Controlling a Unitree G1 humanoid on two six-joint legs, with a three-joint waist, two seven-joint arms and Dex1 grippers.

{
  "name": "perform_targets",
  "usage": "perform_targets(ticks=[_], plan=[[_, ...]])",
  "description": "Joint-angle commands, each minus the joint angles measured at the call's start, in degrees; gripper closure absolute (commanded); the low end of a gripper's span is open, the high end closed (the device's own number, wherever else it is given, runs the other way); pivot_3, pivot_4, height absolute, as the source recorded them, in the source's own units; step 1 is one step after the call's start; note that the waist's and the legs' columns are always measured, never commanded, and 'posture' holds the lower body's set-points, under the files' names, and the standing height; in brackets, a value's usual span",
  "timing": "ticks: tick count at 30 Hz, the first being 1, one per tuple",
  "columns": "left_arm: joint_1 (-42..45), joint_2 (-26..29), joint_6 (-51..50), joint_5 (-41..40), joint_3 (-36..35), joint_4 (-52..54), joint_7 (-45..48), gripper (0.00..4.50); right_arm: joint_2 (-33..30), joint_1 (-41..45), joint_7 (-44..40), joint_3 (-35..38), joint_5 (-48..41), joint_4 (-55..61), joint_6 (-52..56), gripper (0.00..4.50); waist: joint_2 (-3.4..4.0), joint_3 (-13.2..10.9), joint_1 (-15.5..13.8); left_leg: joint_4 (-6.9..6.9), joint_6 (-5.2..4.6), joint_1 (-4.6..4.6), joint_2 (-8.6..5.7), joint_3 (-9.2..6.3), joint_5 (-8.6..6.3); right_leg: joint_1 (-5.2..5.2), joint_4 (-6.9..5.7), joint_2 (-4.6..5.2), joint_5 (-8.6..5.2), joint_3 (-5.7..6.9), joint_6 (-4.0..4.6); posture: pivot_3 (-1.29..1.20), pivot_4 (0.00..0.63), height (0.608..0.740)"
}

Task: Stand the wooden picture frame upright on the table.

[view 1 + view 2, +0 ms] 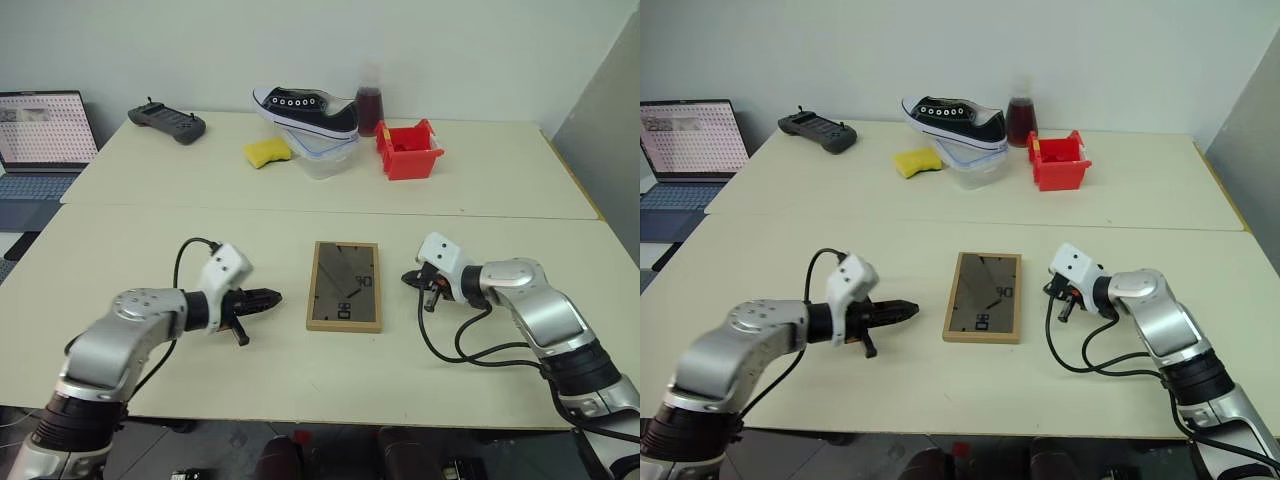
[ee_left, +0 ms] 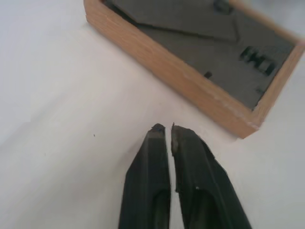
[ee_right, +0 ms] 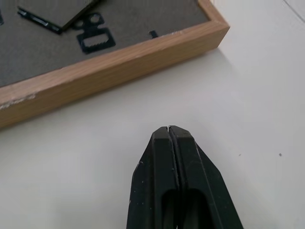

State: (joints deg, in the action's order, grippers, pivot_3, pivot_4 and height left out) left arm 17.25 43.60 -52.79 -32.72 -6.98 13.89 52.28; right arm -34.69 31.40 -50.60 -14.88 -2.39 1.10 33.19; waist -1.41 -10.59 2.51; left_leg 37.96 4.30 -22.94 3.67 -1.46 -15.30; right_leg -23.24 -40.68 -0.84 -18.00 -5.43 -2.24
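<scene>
The wooden picture frame [image 1: 344, 286] lies flat, back side up, in the middle of the near table [image 1: 300, 385]. Its dark backing board, folded stand and small metal hanger [image 3: 95, 37] face upward. My left gripper [image 1: 272, 297] hovers just left of the frame and points at its long left edge [image 2: 181, 78]. Only a thin gap separates its fingers, and nothing is between them. My right gripper [image 1: 408, 278] sits just right of the frame, a short way from its wooden edge [image 3: 109, 64], shut and empty.
On the far table stand a black-and-white shoe [image 1: 308, 110] on a clear container [image 1: 322, 160], a yellow sponge [image 1: 266, 152], a red bin [image 1: 408, 150], a bottle of dark liquid [image 1: 369, 100] and a black controller [image 1: 167, 122]. A laptop [image 1: 42, 135] sits far left.
</scene>
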Motion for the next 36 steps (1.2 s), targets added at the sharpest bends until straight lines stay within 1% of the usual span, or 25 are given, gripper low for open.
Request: perform_targets(ticks=[1,3,5,7,8,9,10,11,13,17,18,23,28,31,34,36], plan=[[3.5,-1.0,-14.1,-11.4,-6.8,-2.9,-0.5,3.17,0.9,1.3,0.4,-0.4,0.7,-0.8,-2.5,4.5,0.0,0.0,0.0,0.0,0.0,-0.03,0.0,-0.01,0.0,0.0,0.02,0.0,0.0,0.02,0.0,0.0,0.15,0.74],[5.8,-1.8,-21.4,-15.2,-8.9,-6.0,-2.0,2.75,1.4,1.4,0.5,-0.7,1.0,-1.3,-3.1,4.5,0.0,0.0,0.0,0.0,0.0,-0.02,-0.01,-0.02,0.0,0.01,0.03,0.01,0.0,0.02,0.0,0.0,0.15,0.74],[7.6,-1.7,-28.0,-17.4,-8.7,-8.9,-2.2,2.41,2.0,1.6,0.8,-0.8,1.1,-1.7,-3.3,4.5,0.0,0.0,0.2,0.01,0.0,-0.01,0.0,-0.03,0.0,0.01,0.01,0.01,0.0,0.02,0.0,0.0,0.15,0.74],[8.7,-1.8,-32.7,-18.9,-8.2,-11.1,-2.2,2.08,2.6,1.7,0.9,-0.9,1.2,-1.9,-3.5,4.5,0.0,0.0,0.4,0.01,0.0,-0.01,0.0,-0.07,0.0,0.0,-0.02,0.0,0.0,0.07,0.0,0.0,0.15,0.74],[9.0,-2.6,-33.7,-18.4,-7.9,-13.0,-3.2,1.82,2.9,1.5,1.0,-1.1,1.2,-1.6,-3.5,4.5,0.0,0.0,0.5,0.01,0.01,-0.01,-0.01,-0.06,0.0,0.0,-0.03,0.0,0.0,0.04,0.0,0.0,0.15,0.74],[9.1,-3.2,-33.7,-17.8,-7.1,-14.7,-3.6,1.61,3.4,1.4,1.1,-1.2,1.1,-1.2,-3.3,4.5,0.0,0.0,0.6,0.01,0.01,-0.01,0.0,-0.06,0.0,0.0,-0.04,0.0,0.0,0.06,0.0,0.0,0.15,0.74],[9.1,-3.6,-33.7,-17.3,-6.6,-15.9,-3.9,1.5,3.7,1.2,1.1,-1.3,1.0,-0.9,-3.2,4.5,0.0,0.0,0.6,0.01,0.01,0.0,0.0,-0.08,0.01,0.0,-0.04,0.0,0.0,0.06,0.0,0.0,0.15,0.74],[9.5,-4.2,-33.6,-16.8,-6.3,-17.4,-4.4,1.21,4.0,1.1,1.3,-1.4,1.0,-0.6,-2.9,4.5,0.0,0.0,0.7,0.0,0.01,0.02,0.0,-0.07,0.01,0.0,-0.06,0.0,0.0,0.06,0.0,0.0,0.15,0.74],[10.2,-5.3,-32.9,-15.9,-5.6,-20.1,-4.9,0.89,4.9,1.0,1.7,-1.6,1.1,-0.2,-2.5,4.5,0.0,0.0,0.7,0.01,0.02,0.02,0.01,-0.08,0.01,0.0,-0.09,0.0,0.0,0.07,0.0,0.0,0.15,0.74],[10.6,-6.2,-30.6,-14.8,-2.9,-22.3,-4.0,0.09,6.7,0.4,2.8,-2.3,1.3,-0.1,-2.2,4.5,0.0,0.0,0.7,0.01,0.04,0.02,0.01,-0.08,0.02,0.0,-0.09,0.01,0.0,0.05,0.0,0.0,0.15,0.74],[11.1,-6.8,-29.9,-14.5,-2.1,-23.0,-3.8,0.02,7.4,0.5,3.1,-2.7,1.3,0.1,-2.1,4.5,0.0,0.0,0.6,0.01,0.04,0.04,0.01,-0.06,0.02,0.0,-0.1,0.01,0.0,0.04,0.01,0.0,0.15,0.74],[13.7,-11.7,-27.5,-13.2,1.2,-26.2,-4.0,0.02,10.7,1.6,4.2,-4.2,1.4,0.6,-0.5,4.5,0.03,0.0,0.3,0.05,0.06,0.04,-0.02,-0.06,0.03,0.02,-0.13,0.04,0.0,0.05,0.01,0.0,0.15,0.74],[14.6,-17.2,-27.2,-13.5,2.7,-25.1,-5.3,0.02,12.9,2.4,5.6,-4.5,1.6,0.3,0.4,4.5,0.03,0.1,-0.5,0.08,0.06,0.03,-0.07,-0.04,0.03,0.05,-0.11,0.09,0.0,0.05,0.0,0.0,0.15,0.74],[14.7,-18.3,-28.5,-14.4,1.9,-23.8,-5.7,0.02,12.9,2.0,6.1,-3.9,1.4,0.9,1.3,4.5,0.02,0.1,-0.8,0.1,0.06,0.0,-0.09,-0.04,0.03,0.05,-0.09,0.13,0.01,0.06,0.0,0.0,0.15,0.74],[14.2,-17.3,-30.1,-16.1,0.4,-22.4,-4.8,0.02,11.9,0.8,6.5,-2.8,1.3,1.6,1.9,4.5,0.02,0.1,-0.7,0.1,0.06,0.01,-0.1,-0.04,0.03,0.05,-0.09,0.13,0.01,0.05,0.0,0.0,0.15,0.74],[14.0,-16.6,-30.2,-16.0,-0.3,-22.4,-5.2,0.38,11.6,0.2,6.8,-2.4,1.1,1.9,2.2,4.5,0.02,0.1,-0.6,0.09,0.05,0.01,-0.09,-0.05,0.03,0.04,-0.09,0.11,0.01,0.05,0.0,0.0,0.15,0.74]])
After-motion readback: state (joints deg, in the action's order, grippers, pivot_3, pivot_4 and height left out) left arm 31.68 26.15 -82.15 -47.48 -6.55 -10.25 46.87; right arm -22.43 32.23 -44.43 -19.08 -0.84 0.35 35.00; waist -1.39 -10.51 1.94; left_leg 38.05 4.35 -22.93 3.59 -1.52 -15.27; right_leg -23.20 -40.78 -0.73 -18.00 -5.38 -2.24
